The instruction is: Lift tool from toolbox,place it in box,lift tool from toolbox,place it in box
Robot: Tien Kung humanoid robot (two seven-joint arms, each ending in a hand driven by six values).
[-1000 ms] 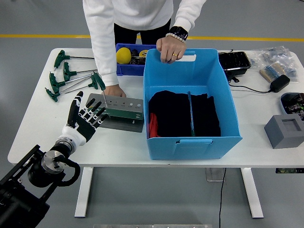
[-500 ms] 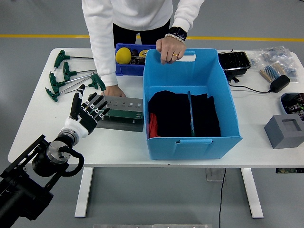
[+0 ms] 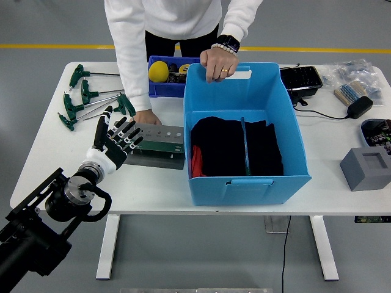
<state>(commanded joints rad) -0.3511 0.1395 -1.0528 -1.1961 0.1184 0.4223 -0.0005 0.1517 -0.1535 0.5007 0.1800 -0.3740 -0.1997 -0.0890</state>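
The grey-green tool holder (image 3: pixel 154 145) lies on the white table (image 3: pixel 55 146), left of the big blue box (image 3: pixel 244 131). One green T-handle key (image 3: pixel 126 105) stands in its left end. My left hand (image 3: pixel 115 141) is open, fingers spread, just left of the holder and below that key, holding nothing. A thin blue-green divider stands between black cloths inside the box. A person's hand (image 3: pixel 146 117) presses on the holder's far edge; the other hand (image 3: pixel 217 64) grips the box's far rim. My right arm is out of view.
Several green T-handle keys (image 3: pixel 82 97) lie at the table's far left. A small blue bin (image 3: pixel 166 76) with a yellow ball stands behind the holder. A black tray (image 3: pixel 300 79), a brush (image 3: pixel 348 93) and a grey block (image 3: pixel 366 166) are at the right.
My left hand has moved forward and slightly right, closer to the holder and the standing key. The person's hands have stayed where they were.
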